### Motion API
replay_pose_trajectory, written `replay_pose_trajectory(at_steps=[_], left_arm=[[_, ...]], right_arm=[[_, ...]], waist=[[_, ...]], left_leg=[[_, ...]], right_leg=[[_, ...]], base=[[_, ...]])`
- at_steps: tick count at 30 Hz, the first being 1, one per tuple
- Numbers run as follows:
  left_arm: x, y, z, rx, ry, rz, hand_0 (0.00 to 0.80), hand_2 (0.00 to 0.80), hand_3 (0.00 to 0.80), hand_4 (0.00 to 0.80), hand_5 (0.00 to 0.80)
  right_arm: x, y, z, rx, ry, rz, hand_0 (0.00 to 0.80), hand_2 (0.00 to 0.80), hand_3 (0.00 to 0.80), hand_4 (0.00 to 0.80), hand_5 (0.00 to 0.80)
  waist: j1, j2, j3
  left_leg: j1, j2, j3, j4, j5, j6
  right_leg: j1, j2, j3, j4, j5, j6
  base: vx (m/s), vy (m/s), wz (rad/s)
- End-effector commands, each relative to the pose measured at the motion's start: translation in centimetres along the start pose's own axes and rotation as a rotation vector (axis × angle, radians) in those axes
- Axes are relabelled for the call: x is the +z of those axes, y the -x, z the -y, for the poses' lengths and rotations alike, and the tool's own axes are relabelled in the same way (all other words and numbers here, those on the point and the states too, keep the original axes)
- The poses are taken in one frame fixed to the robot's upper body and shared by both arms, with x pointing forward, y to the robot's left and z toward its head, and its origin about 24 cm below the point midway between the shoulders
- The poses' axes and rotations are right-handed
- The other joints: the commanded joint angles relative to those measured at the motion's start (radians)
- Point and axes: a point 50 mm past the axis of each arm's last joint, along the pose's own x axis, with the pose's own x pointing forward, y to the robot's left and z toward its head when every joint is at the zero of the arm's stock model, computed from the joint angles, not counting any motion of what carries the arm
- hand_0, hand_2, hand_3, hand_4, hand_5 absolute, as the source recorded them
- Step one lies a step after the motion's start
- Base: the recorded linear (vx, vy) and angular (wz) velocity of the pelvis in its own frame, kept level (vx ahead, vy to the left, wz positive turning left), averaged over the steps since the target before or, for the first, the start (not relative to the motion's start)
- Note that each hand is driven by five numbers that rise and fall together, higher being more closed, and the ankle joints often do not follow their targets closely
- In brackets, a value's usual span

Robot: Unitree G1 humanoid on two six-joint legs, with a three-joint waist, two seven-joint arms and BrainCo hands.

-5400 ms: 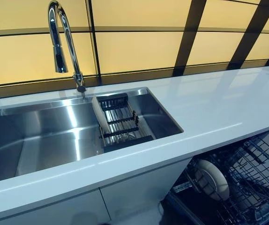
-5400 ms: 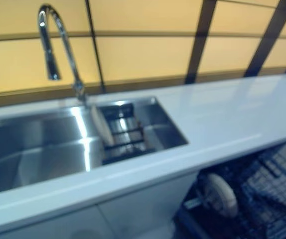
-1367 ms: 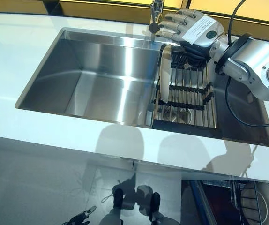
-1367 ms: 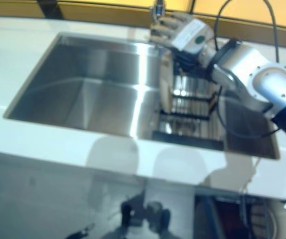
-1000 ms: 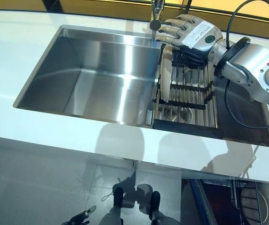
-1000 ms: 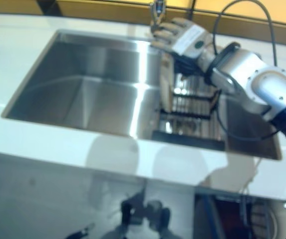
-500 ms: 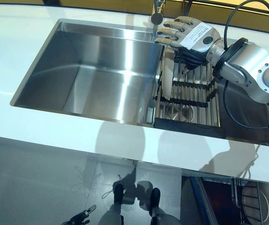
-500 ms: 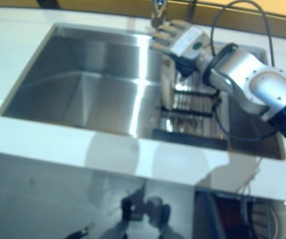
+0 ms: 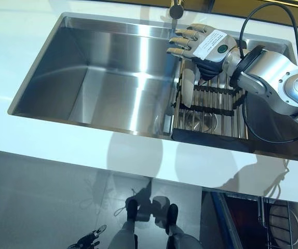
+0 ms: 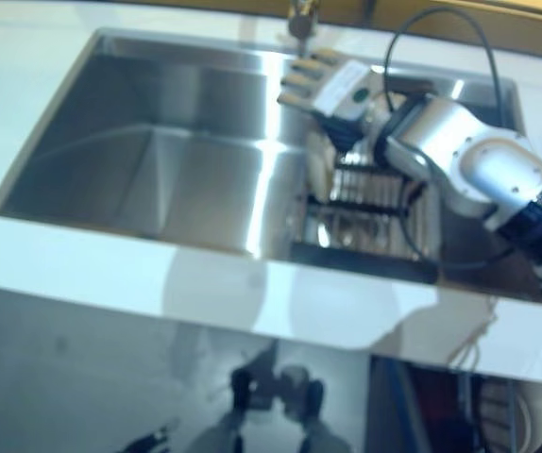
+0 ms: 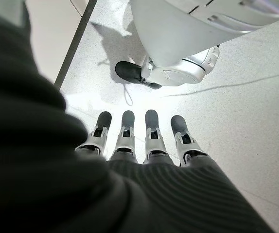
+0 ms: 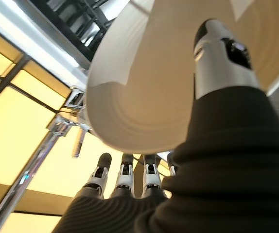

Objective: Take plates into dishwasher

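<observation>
A cream plate (image 9: 188,89) stands on edge at the left end of a black wire dish rack (image 9: 217,102) in the steel sink (image 9: 102,78). My right hand (image 9: 210,45) hovers over the plate's top rim, open, fingers stretched left toward the empty basin. In the right wrist view the plate (image 12: 144,92) fills the frame; the thumb (image 12: 218,56) lies against its near face while the straight fingers (image 12: 126,177) reach past its rim on the other side. My left hand (image 11: 139,141) shows low in the left eye view and in its wrist view, open, pointing down at the floor.
The faucet (image 9: 176,9) rises just behind my right hand. A white countertop (image 9: 86,140) rims the sink. At the lower right an open dishwasher rack (image 9: 278,223) holds a white plate (image 10: 528,415). Tiled floor lies below.
Over the last second my right hand has moved slightly away from the faucet's base, above the plate's top rim. The camera has shifted slightly. The plate has stayed in the rack.
</observation>
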Motion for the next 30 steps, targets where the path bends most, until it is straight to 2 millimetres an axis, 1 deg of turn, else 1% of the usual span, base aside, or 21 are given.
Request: replay_pose_trajectory(at_steps=[1, 3, 11, 20, 26, 29, 30], left_arm=[[0.4, -0.1, 0.1, -0.014, -0.004, 0.005, 0.0, 0.0, 0.0, 0.0, 0.0], [0.5, -0.1, 0.1, -0.016, -0.004, 0.007, 0.0, 0.0, 0.0, 0.0, 0.0], [0.5, 0.0, 0.0, -0.014, -0.005, 0.009, 0.0, 0.0, 0.0, 0.0, 0.0], [0.3, 0.1, -0.4, -0.007, -0.007, 0.012, 0.0, 0.0, 0.0, 0.0, 0.0], [0.3, 0.1, -0.6, 0.003, -0.004, 0.009, 0.0, 0.0, 0.0, 0.0, 0.0], [0.1, 0.2, -0.8, 0.009, -0.008, 0.004, 0.0, 0.0, 0.0, 0.0, 0.0], [0.0, 0.2, -0.9, 0.013, -0.007, 0.002, 0.0, 0.0, 0.0, 0.0, 0.0]], right_arm=[[0.2, 0.0, 0.6, 0.011, 0.088, 0.023, 0.295, 0.295, 0.295, 0.295, 0.295], [0.4, -0.1, 0.6, 0.026, 0.109, 0.032, 0.8, 0.8, 0.8, 0.8, 0.8], [0.7, -0.2, -0.1, 0.107, 0.185, 0.049, 0.8, 0.8, 0.8, 0.8, 0.8], [0.1, 0.1, -0.9, 0.184, 0.311, 0.05, 0.8, 0.8, 0.8, 0.8, 0.8], [-0.6, 0.4, -0.7, 0.182, 0.339, 0.028, 0.8, 0.8, 0.8, 0.8, 0.8], [-1.5, 0.5, -0.6, 0.171, 0.33, -0.005, 0.8, 0.8, 0.8, 0.8, 0.8], [-2.1, 0.7, -0.5, 0.166, 0.321, -0.03, 0.8, 0.8, 0.8, 0.8, 0.8]], waist=[[0.016, -0.02, -0.005], [0.017, -0.021, -0.005], [0.021, -0.026, -0.006], [0.019, -0.036, -0.013], [0.013, -0.045, -0.027], [0.01, -0.051, -0.039], [0.008, -0.056, -0.047]], left_leg=[[-0.012, -0.049, 0.025, -0.004, -0.033, 0.047], [-0.014, -0.049, 0.025, -0.004, -0.032, 0.047], [-0.014, -0.048, 0.025, -0.004, -0.03, 0.045], [-0.009, -0.047, 0.031, -0.004, -0.032, 0.046], [0.002, -0.044, 0.038, -0.004, -0.038, 0.046], [0.01, -0.043, 0.04, -0.004, -0.043, 0.045], [0.015, -0.042, 0.042, -0.004, -0.046, 0.045]], right_leg=[[-0.008, 0.014, 0.01, -0.001, -0.021, 0.04], [-0.009, 0.014, 0.008, -0.001, -0.021, 0.039], [-0.009, 0.013, 0.004, -0.001, -0.02, 0.04], [-0.006, 0.012, 0.005, -0.001, -0.018, 0.042], [0.002, 0.014, 0.009, -0.001, -0.021, 0.044], [0.009, 0.014, 0.01, -0.001, -0.024, 0.044], [0.013, 0.015, 0.012, -0.001, -0.026, 0.045]], base=[[0.0, 0.0, 0.0], [0.0, 0.0, 0.0], [0.0, 0.0, 0.0], [0.0, 0.0, 0.0], [0.0, 0.0, 0.0], [0.0, 0.0, 0.0], [0.0, 0.0, 0.0]])
